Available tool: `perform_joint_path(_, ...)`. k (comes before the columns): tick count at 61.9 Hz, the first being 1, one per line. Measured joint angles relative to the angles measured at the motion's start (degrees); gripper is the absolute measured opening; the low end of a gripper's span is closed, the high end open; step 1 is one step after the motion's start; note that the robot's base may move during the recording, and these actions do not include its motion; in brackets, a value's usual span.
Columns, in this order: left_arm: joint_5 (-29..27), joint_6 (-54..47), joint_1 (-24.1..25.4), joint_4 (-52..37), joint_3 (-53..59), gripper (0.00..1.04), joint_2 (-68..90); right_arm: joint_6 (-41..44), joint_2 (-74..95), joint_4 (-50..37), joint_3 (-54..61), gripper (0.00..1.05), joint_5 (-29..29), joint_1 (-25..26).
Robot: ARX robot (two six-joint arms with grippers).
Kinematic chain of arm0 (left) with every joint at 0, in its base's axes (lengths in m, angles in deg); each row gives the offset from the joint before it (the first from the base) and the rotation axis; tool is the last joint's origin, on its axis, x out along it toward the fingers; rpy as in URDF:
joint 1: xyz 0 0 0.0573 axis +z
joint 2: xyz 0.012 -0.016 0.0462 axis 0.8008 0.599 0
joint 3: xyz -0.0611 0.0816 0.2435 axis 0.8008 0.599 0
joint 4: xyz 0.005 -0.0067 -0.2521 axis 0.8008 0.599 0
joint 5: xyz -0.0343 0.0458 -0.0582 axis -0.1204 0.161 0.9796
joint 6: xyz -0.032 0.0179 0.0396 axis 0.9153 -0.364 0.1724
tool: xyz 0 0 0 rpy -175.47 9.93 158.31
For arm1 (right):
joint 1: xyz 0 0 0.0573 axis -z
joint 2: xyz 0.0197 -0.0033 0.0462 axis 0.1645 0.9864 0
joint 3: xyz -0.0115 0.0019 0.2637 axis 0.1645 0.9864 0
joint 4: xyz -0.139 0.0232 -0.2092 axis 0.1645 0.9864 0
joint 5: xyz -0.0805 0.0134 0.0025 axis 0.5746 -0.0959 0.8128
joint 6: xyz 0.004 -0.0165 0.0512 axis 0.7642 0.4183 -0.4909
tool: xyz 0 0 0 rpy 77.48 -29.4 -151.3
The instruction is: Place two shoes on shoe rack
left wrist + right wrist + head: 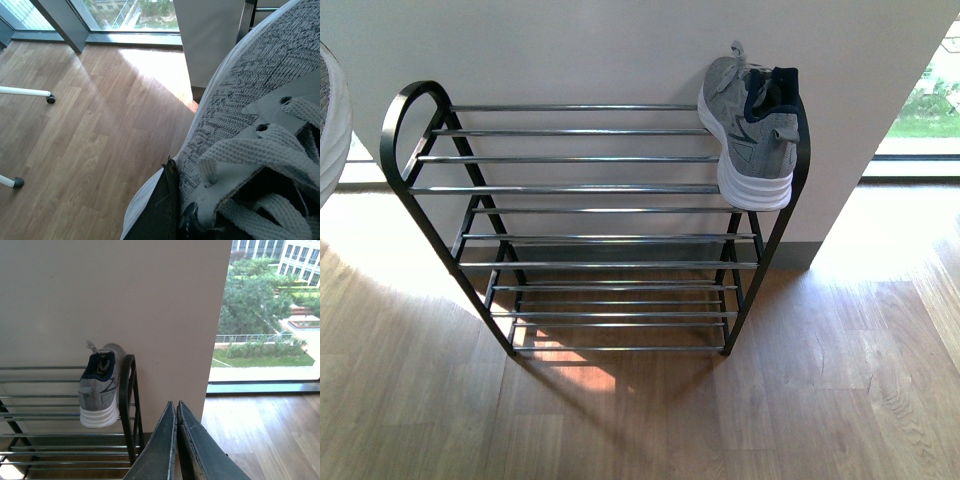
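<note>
Right pincer (176, 410) closed; racked sneaker (750, 120) toe toward wall (620, 50).

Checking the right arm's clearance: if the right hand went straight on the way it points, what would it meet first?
Probably the wall, just beside the rack. The right hand, shut and empty, aims past the shoe on it. Depth is unclear.

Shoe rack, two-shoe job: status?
Left gripper shut on second sneaker, left of shoe rack. Right gripper shut, empty. First sneaker on top tier, right end. No obstruction seen.
</note>
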Motion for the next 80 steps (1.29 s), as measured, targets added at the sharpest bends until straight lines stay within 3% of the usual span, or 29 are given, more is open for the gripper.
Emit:
perform_joint_path(29,0.0,0.0,0.0,0.0,0.0,0.02,0.0,0.0,-13.4,12.7,0.0,0.01,0.0,0.0)
perform_joint_path(66,0.0,0.0,0.0,0.0,0.0,0.02,0.0,0.0,-23.1,22.4,0.0,0.01,0.0,0.0)
perform_joint_path(73,0.0,0.0,0.0,0.0,0.0,0.02,0.0,0.0,-30.3,31.5,0.0,0.01,0.1,0.0)
perform_joint_path(80,0.0,0.0,0.0,0.0,0.0,0.02,0.0,0.0,-32.9,32.5,0.0,0.01,0.1,0.0)
